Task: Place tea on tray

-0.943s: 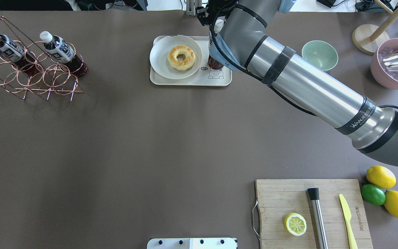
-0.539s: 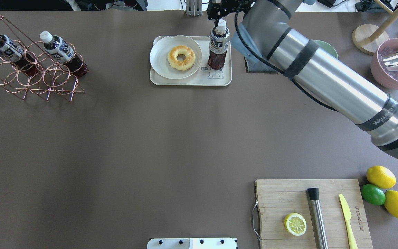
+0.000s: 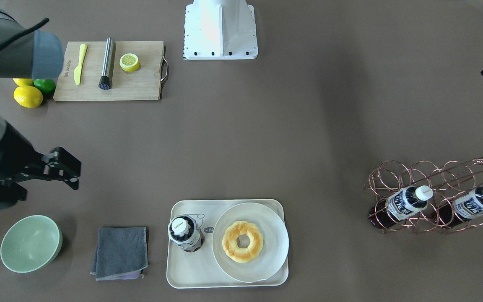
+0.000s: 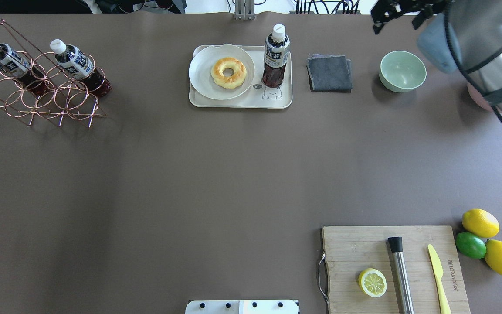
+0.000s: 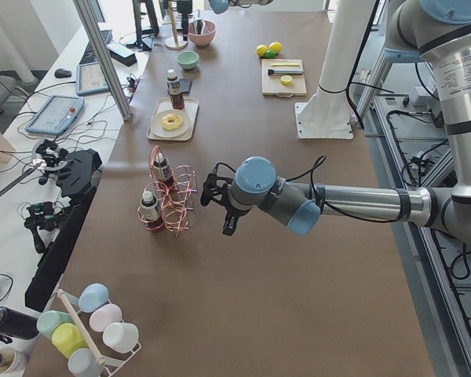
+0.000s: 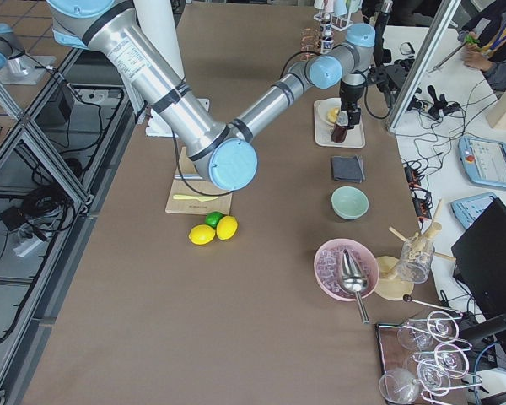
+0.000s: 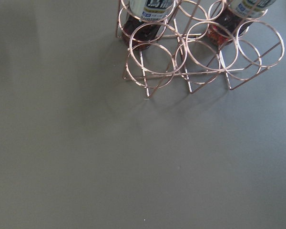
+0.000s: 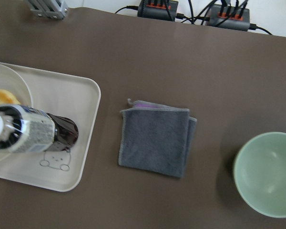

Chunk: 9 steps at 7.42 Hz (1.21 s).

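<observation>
The tea bottle [image 4: 276,54] stands upright on the right part of the cream tray [image 4: 242,103], just above its bear drawing. It also shows in the front view [image 3: 185,233] and the right wrist view [image 8: 28,133]. My right gripper [image 4: 395,22] is open and empty, well off to the right of the tray, above the table near the green bowl; it shows in the front view [image 3: 71,170] too. My left gripper [image 5: 224,224] hovers beside the copper rack [image 4: 46,93], which holds two alike bottles [image 4: 79,63]; it is open.
A white plate with a donut [image 4: 229,72] fills the tray's left part. A grey cloth [image 4: 328,73] and a green bowl [image 4: 402,70] lie right of the tray. A cutting board [image 4: 351,248] with lemon half, muddler and knife is at front right, lemons and lime [image 4: 479,222] beside it.
My right gripper has left the bottle's cap and drawn away to the right, past the cloth and bowl. The bottle stays standing on the tray.
</observation>
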Motion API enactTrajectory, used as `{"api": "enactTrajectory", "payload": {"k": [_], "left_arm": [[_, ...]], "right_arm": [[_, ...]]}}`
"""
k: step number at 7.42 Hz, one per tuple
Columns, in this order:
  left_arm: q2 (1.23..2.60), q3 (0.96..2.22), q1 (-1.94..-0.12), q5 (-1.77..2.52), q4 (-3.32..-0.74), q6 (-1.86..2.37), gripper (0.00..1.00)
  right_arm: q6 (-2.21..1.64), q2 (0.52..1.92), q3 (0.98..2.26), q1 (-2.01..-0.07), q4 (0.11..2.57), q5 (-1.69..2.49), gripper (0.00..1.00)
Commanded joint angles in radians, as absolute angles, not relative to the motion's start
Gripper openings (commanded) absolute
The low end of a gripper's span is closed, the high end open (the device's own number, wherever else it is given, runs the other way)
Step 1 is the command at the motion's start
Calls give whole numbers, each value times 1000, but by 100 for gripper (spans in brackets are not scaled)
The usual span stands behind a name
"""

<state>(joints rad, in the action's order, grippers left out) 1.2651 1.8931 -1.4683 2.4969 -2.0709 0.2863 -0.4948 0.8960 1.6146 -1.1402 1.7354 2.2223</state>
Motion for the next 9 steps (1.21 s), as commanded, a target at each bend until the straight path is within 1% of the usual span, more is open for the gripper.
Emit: {"api": "enactTrajectory", "payload": {"k": [1,2,4,5,6,7,9], "left_arm": [[1378,1873,-1550,2448,-1709,45,94],[1443,1878,-1568,2383,-1590,-19,96],[1530,1817,-1630,2323,-1421,-177,96],[1529,1792,-1653,2329,-1402,-236,97],[1507,1810,-1672,2332,-1402,-230,97],[1471,1810,-1684,2333,-1437,-238,97],[1463,1815,-1684,2323,-1447,-236,97]], "right_arm": [[-183,1205,1767,-1280,1833,2235,100],[-66,1271,1760,-1342,1836,2274,100],[135,1408,1753,-1440,1833,2310,100],[191,1472,1752,-1468,1832,2309,100],[259,1530,1752,-1494,1833,2310,100],[270,1566,1752,-1506,1832,2307,100],[282,1610,1759,-1548,1809,2319,100]]}}
